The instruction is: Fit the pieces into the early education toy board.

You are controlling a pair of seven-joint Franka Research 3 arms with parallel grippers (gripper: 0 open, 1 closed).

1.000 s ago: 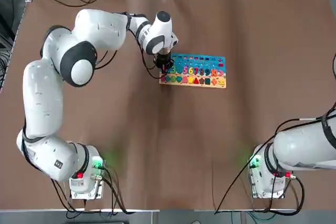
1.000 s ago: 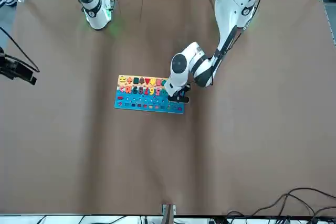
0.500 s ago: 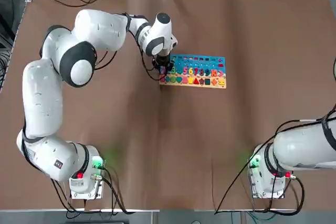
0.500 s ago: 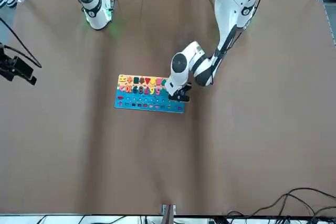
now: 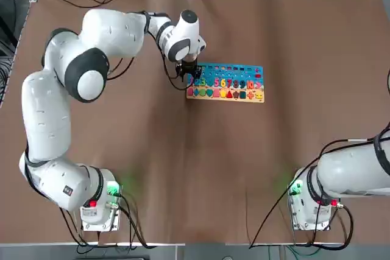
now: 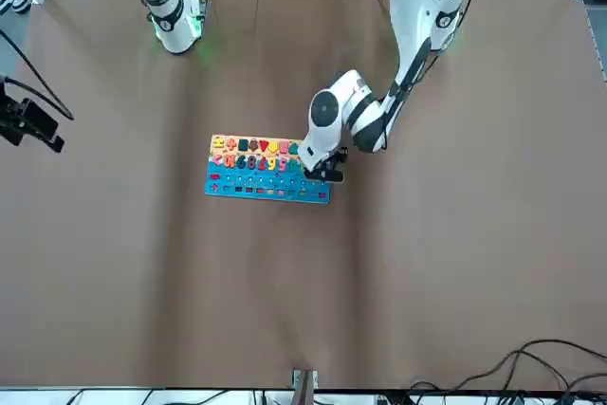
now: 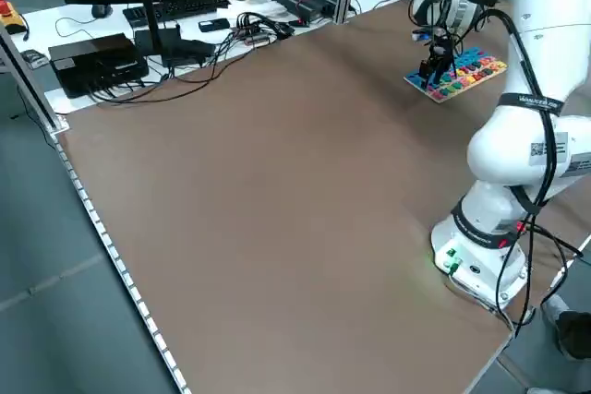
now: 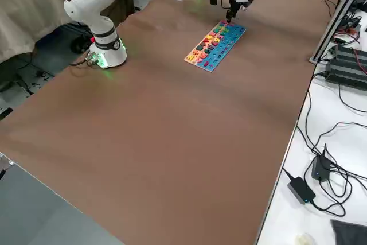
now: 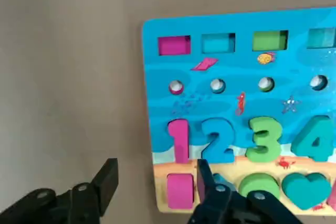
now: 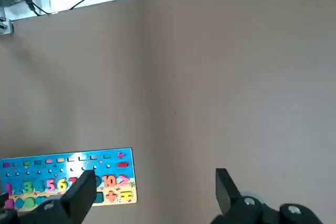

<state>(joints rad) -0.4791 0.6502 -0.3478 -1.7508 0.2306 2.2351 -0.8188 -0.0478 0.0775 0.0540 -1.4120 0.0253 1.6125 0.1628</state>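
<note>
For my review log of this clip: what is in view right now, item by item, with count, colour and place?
early education toy board: one, blue with tan strip, far middle of the table, pieces seated in it
pink rectangle piece: one, seated in the tan strip at the board's corner
table: one, brown surface
cables and electronics: several, black, on the white bench beside the table
left gripper: one, black fingers open, above the board's end by the pink 1
right gripper: one, fingers open, parked high, away from the board
</note>
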